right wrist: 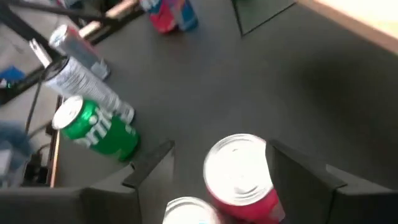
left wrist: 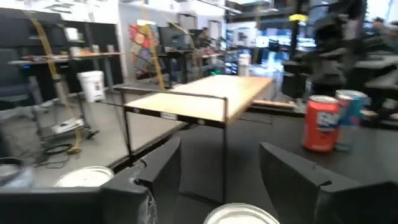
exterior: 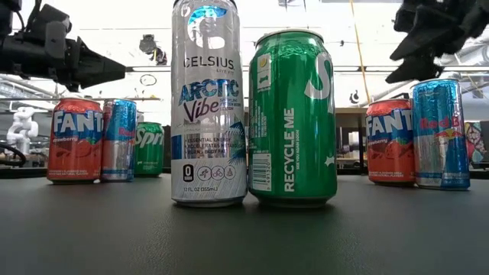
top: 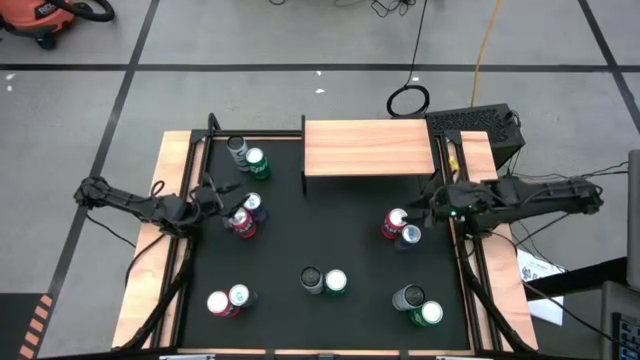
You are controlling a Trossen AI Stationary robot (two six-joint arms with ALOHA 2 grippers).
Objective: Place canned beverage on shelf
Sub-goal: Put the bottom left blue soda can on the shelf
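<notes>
The shelf [top: 370, 148], a light-wood board on thin black legs, stands at the table's far middle and also shows in the left wrist view [left wrist: 211, 96]. My left gripper [top: 215, 197] is open and level, beside a red can [top: 243, 223] and a slim can [top: 252, 203]. A silver can top [left wrist: 239, 214] shows low between its fingers. My right gripper [top: 432, 208] is open and tips down over a red can [right wrist: 239, 171] that stands beside a slim blue can [top: 409, 236]. Its fingers stand on either side of the red can's top, apart from it.
More can pairs stand on the black table: far left [top: 245, 155], near left [top: 228, 300], near middle [top: 323, 282] and near right [top: 418, 305]. Wooden side rails [top: 160, 240] run along both table edges. Bare black table lies between the pairs, in front of the shelf.
</notes>
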